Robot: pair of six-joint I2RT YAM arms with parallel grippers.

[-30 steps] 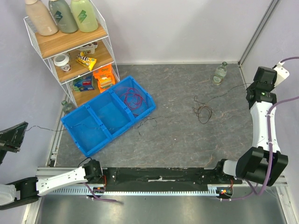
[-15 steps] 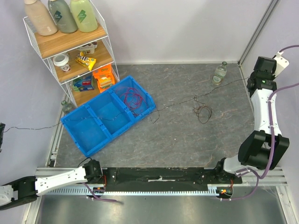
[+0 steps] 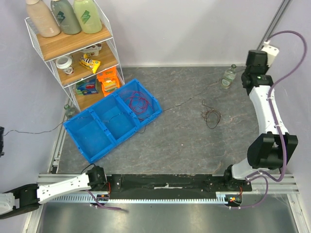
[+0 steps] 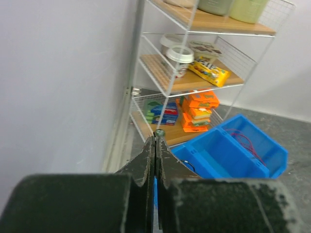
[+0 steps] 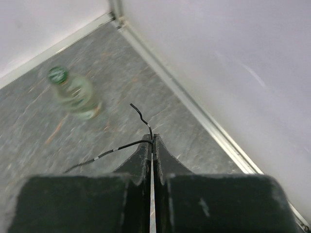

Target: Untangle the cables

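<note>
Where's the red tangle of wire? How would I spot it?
Start at the white wire shelf rack at the far left; a blue three-part tray lies beside it on the table. The red wire sits bunched in the tray's rearmost compartment. The table's other bunch is dark brown and lies in the open.

Both arms reach out to opposite sides, left claw (image 4: 155, 140) and right claw (image 5: 152, 140) clamped tight.

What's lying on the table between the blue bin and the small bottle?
In the top view, one thin black cable stretches across it from the blue bin toward the bottle; a loose dark wire bunch lies just off that line.
</note>
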